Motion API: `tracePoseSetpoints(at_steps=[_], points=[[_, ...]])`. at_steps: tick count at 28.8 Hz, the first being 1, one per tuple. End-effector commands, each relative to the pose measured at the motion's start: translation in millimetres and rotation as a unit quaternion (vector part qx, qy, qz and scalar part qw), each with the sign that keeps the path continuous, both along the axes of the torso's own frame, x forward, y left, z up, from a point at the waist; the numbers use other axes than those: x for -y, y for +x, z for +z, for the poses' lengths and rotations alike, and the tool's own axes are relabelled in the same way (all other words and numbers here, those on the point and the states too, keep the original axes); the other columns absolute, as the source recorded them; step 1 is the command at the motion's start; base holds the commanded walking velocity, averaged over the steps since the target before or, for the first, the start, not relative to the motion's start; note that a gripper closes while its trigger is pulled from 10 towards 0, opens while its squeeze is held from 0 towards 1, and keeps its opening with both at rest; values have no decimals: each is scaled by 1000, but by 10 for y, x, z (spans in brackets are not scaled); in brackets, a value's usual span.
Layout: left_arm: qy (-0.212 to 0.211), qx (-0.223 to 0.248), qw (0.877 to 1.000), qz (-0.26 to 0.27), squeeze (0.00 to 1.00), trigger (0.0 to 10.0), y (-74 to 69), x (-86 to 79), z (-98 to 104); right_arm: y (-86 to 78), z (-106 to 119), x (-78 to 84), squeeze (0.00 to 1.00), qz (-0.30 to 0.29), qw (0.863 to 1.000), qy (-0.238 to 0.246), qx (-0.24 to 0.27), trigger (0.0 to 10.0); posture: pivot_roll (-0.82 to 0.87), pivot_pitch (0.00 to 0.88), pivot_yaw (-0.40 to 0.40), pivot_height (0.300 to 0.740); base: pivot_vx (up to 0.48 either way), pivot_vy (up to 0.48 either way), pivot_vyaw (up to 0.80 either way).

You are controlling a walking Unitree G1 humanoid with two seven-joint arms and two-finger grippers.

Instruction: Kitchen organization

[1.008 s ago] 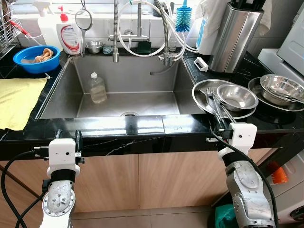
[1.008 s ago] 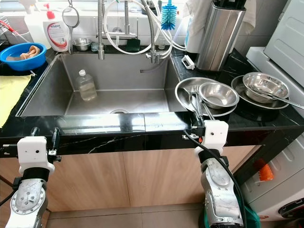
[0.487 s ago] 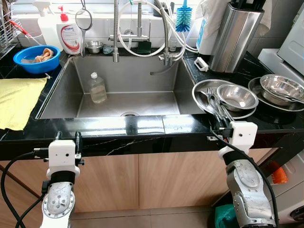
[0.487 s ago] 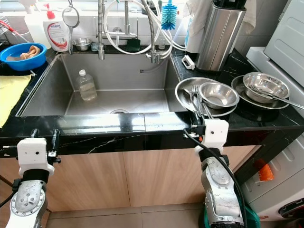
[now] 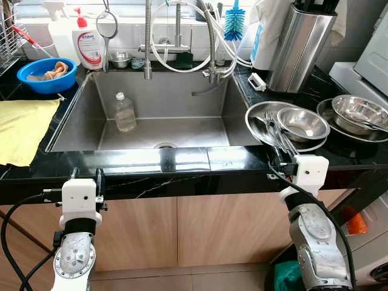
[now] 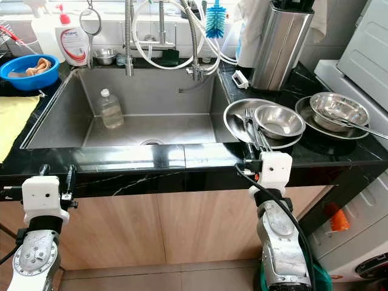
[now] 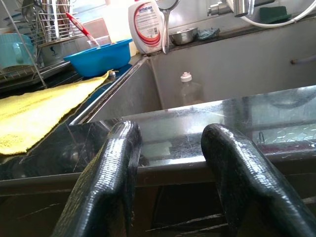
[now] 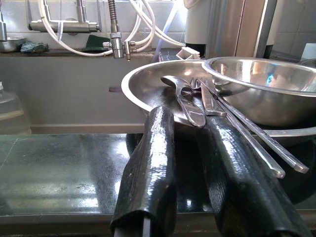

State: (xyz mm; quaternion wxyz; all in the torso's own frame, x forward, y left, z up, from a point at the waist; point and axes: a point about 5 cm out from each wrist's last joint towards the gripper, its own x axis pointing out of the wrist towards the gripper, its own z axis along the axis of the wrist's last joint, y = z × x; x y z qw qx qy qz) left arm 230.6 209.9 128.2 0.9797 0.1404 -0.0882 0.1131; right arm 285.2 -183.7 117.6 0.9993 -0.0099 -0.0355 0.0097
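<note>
The robot stands before the sink [image 5: 79, 115] with both arms raised to the near edge of the black counter [image 5: 182, 160], and the step in hand looks like the release of the cutlery [image 8: 197, 98] on the right, a move in tidying the kitchen. The right gripper [image 8: 190, 148] hangs at the counter's near right edge, its two fingers a narrow gap apart and holding nothing, aimed straight at the handles that stick out over the rim of the wide steel plate [image 5: 257, 115]. The left gripper [image 7: 173, 163] waits at the near left edge, fingers spread wider and empty, facing the sink wall. The next move probably calls for the right gripper to draw clear of the cutlery without dragging the plate toward the edge. By count: one plastic bottle [image 5: 125, 113] stands in the sink at its far left; one steel bowl [image 5: 302, 123] sits on the wide plate, and a second bowl [image 5: 359, 111] on a second plate further right; several pieces of cutlery lie together, at least a spoon and a fork, though the exact number cannot be told. On the left lie one yellow cloth [image 5: 24, 127] and one blue basin [image 5: 45, 73], with one soap bottle [image 5: 89, 45] behind.
</note>
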Motion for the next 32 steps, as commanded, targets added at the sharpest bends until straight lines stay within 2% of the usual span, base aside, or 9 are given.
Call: tracePoseSetpoints(at_steps=[1,13,32], points=[[7,-4,1000,-5,0,10000,-1,15,-12,24,4,10,0,-3,1000,-1,-1,10000,-58,0,-61,740,0,0,0],[6,-4,1000,-7,0,10000,-1,22,-17,30,6,85,0,-35,999,-8,-3,10000,-55,0,-62,740,0,0,0],[6,-3,1000,-5,0,10000,-7,20,-12,48,77,57,0,-33,999,0,16,10000,-55,0,-62,740,0,0,0]])
